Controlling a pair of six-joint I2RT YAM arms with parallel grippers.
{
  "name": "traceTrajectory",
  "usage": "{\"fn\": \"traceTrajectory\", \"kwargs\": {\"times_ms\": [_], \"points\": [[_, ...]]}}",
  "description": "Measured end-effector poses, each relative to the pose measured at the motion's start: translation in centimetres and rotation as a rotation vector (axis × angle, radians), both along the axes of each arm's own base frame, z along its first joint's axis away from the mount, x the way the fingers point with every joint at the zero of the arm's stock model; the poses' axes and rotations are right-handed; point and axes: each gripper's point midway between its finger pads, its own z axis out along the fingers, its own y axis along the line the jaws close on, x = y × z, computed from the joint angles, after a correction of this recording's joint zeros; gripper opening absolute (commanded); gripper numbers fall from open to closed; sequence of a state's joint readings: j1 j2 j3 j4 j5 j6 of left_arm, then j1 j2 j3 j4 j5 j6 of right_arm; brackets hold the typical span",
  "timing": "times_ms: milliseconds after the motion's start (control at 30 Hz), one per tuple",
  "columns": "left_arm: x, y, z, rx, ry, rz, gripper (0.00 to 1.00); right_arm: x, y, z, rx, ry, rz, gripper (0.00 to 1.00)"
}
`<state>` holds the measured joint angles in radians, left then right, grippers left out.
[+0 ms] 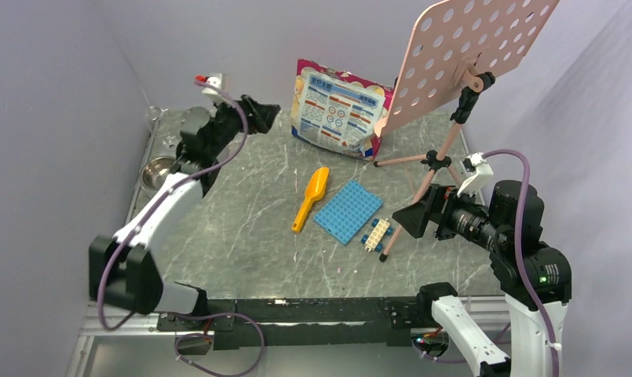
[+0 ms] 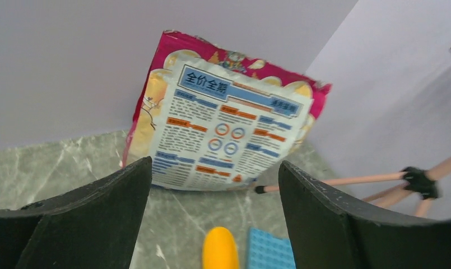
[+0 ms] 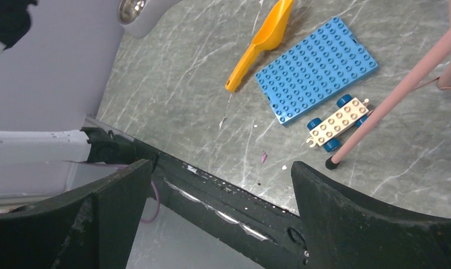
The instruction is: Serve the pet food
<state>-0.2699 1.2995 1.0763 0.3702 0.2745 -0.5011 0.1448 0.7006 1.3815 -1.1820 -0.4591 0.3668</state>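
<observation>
My left gripper [image 1: 267, 116] hangs over the far left of the table [image 1: 242, 236]. Its jaws are spread wide with nothing between them, and it faces the pink bag [image 1: 340, 114]. The bag stands at the back, leaning against the wall; the pet food itself I cannot see. My right gripper [image 1: 410, 221] is also wide open and empty, near a leg of the pink stand [image 1: 454, 133]. Between the arms lie an orange scoop [image 1: 310, 199], a blue studded plate [image 1: 345, 210] just beside it, and a small wheeled brick [image 1: 377, 234]. A steel bowl [image 1: 157, 170] sits at the left edge.
</observation>
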Motion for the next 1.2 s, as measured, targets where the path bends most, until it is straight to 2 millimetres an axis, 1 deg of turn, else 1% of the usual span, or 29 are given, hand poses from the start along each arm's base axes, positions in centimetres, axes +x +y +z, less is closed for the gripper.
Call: {"fn": "traceTrajectory", "kwargs": {"times_ms": [67, 133, 233, 333, 400, 433, 500, 567, 667, 733, 800, 900, 933, 967, 1000, 1033, 1133, 1200], "points": [[2.7, -1.1, -1.8, 0.077, -0.015, -0.025, 0.88, 0.0, -0.2, 0.2, -0.002, -0.004, -0.013, 1.0], [5.1, -2.0, -3.1, 0.144, -0.025, -0.055, 0.88, 0.0, -0.2, 0.2, -0.002, 0.015, -0.021, 1.0], [9.0, -3.3, -4.1, 0.213, -0.071, -0.1, 0.87, 0.3, -0.4, 0.5, -0.003, 0.033, -0.037, 1.0], [12.2, -4.3, -5.0, 0.227, -0.122, -0.151, 0.82, 0.4, -0.5, 0.4, -0.002, 0.042, -0.052, 1.0], [14.7, -5.0, -5.9, 0.223, -0.154, -0.195, 0.81, 0.4, -0.6, 0.4, -0.003, 0.048, -0.065, 1.0], [15.6, -5.4, -6.5, 0.218, -0.16, -0.214, 0.82, 0.4, -0.7, 0.4, -0.003, 0.048, -0.069, 1.0], [17.7, -6.1, -8.3, 0.205, -0.169, -0.259, 0.83, 0.4, -1.0, 0.4, -0.01, 0.05, -0.087, 1.0], [19.3, -6.6, -10.8, 0.191, -0.153, -0.291, 0.85, 0.4, -1.2, 0.5, -0.018, 0.047, -0.102, 1.0], [20.9, -7.3, -14.8, 0.182, -0.11, -0.309, 0.85, 0.5, -1.6, 0.4, -0.027, 0.045, -0.126, 1.0], [21.6, -7.8, -16.6, 0.176, -0.1, -0.322, 0.81, 0.5, -1.8, -0.2, -0.031, 0.051, -0.139, 1.0], [22.3, -8.8, -17.7, 0.155, -0.113, -0.348, 0.72, 0.4, -2.1, -1.5, -0.04, 0.074, -0.154, 1.0], [22.3, -10.4, -18.1, 0.113, -0.145, -0.386, 0.5, 0.4, -2.3, -2.6, -0.052, 0.098, -0.171, 1.0], [22.1, -10.8, -18.0, 0.104, -0.16, -0.393, 0.41, 0.5, -2.4, -2.7, -0.054, 0.099, -0.176, 1.0], [21.9, -11.1, -17.9, 0.096, -0.17, -0.392, 0.29, 0.5, -2.5, -2.7, -0.056, 0.099, -0.179, 1.0], [21.9, -11.2, -17.8, 0.094, -0.187, -0.378, 0.11, 0.6, -2.6, -2.7, -0.059, 0.095, -0.187, 1.0], [21.9, -11.2, -17.9, 0.092, -0.201, -0.364, 0.01, 0.6, -2.7, -2.6, -0.061, 0.09, -0.194, 1.0], [21.7, -11.4, -18.2, 0.1, -0.227, -0.331, 0.0, 0.5, -3.1, -2.4, -0.064, 0.069, -0.211, 1.0], [21.8, -11.1, -18.3, 0.114, -0.23, -0.268, 0.0, 0.3, -3.3, -2.4, -0.063, 0.059, -0.224, 1.0]]}}
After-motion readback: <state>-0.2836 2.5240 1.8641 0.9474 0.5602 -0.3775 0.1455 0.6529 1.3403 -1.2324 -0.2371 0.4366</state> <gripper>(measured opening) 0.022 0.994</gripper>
